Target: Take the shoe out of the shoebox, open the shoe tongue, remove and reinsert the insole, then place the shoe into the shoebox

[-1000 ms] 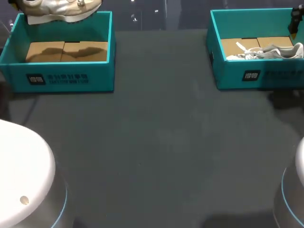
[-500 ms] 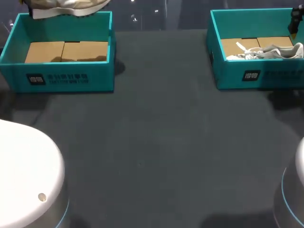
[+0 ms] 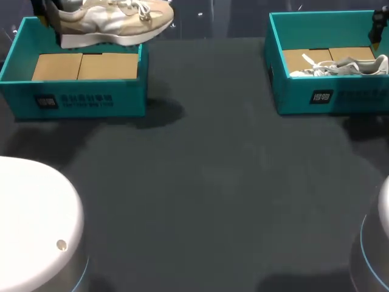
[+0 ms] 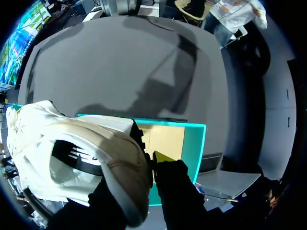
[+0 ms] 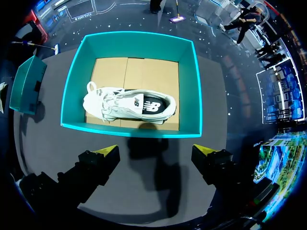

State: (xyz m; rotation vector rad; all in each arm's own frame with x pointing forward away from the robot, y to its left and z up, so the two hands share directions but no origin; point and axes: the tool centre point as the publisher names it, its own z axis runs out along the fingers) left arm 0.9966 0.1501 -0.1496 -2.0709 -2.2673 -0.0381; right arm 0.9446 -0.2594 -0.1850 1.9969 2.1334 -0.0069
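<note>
A beige and white shoe (image 3: 112, 21) hangs level above the left teal shoebox (image 3: 79, 100), its toe reaching past the box's right wall. In the left wrist view my left gripper (image 4: 149, 165) is shut on the shoe's (image 4: 81, 153) heel collar, one yellow fingertip (image 4: 161, 157) showing, and the box's cardboard floor (image 4: 165, 139) lies below. My right gripper (image 5: 156, 153) stands open above the near wall of the right teal shoebox (image 5: 192, 81). A white shoe (image 5: 129, 105) sits upright inside that box, also seen in the head view (image 3: 340, 66).
The dark table (image 3: 213, 182) spreads between the two boxes. White arm bases (image 3: 30, 225) stand at the near left and near right corners.
The left gripper has carried the beige shoe rightward and a little nearer, so its toe now overhangs the left box's right wall. The right arm has kept still.
</note>
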